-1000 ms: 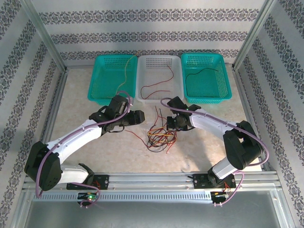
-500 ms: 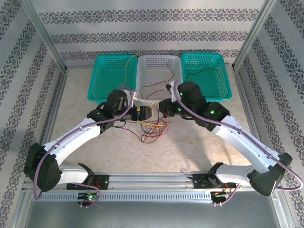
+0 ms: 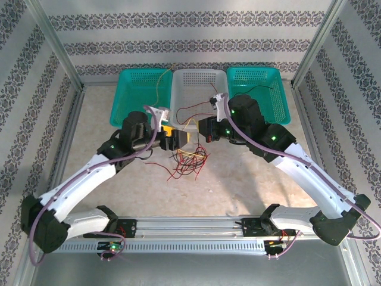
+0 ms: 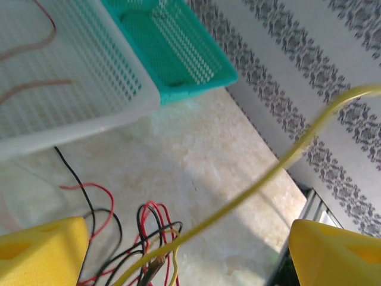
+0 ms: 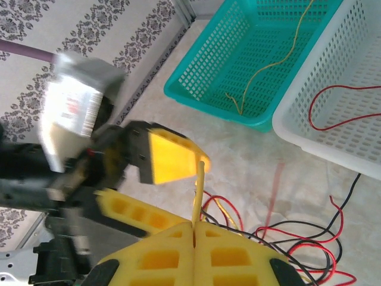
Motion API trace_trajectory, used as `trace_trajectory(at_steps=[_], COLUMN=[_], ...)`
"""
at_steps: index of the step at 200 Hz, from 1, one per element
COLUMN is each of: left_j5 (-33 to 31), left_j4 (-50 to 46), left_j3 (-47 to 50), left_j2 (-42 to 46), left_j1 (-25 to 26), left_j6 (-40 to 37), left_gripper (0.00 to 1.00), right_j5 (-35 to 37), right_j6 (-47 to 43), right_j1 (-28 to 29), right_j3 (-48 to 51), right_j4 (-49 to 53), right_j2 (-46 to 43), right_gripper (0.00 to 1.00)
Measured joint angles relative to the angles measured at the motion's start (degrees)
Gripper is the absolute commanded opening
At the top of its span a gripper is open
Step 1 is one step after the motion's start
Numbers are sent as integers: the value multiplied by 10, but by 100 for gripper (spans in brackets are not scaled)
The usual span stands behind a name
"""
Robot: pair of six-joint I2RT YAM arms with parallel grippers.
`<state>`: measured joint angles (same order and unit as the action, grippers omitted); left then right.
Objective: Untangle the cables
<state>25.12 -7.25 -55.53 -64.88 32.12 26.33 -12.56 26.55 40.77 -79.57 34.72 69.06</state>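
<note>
Cables (image 3: 189,162): where are they located, and which step is in hand?

Reply: The red, black and yellow tangle is found on the table (image 3: 238,185), below and between the two grippers. Extraction of one yellow strand (image 5: 199,185) is judged to be the step in hand.

Query: How are the jaws set?

Reply: The right gripper (image 5: 194,226) is pressed together on the yellow strand. The left gripper (image 4: 189,250) is spread wide. The strand is seen passing between its pads (image 4: 41,250), untouched.

Query: What is called for next?

Reply: The strand's lower end is buried in the tangle. A second grasp nearer the tangle is advised, so that the bundle is not dragged along. The left teal basket (image 3: 134,101), where a yellow strand already lies, is the likely destination.
</note>
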Motion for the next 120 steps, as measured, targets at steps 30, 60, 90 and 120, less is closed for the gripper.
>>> trace_trajectory(at_steps=[30, 60, 90, 120], left_j5=[-11, 30, 74, 104], left_j4=[0, 0, 0, -2], left_j3=[-14, -40, -56, -64], left_j2=[50, 26, -28, -62], left_j1=[-4, -5, -6, -6], left_j6=[-24, -50, -69, -81], left_gripper=[76, 66, 59, 37], right_j5=[-5, -13, -20, -23], right_j6=[-2, -9, -13, -13], right_j1=[0, 0, 0, 0], right_j3=[0, 0, 0, -2], right_j4=[7, 7, 9, 11], right_j2=[0, 0, 0, 0], right_gripper=[0, 0, 0, 0])
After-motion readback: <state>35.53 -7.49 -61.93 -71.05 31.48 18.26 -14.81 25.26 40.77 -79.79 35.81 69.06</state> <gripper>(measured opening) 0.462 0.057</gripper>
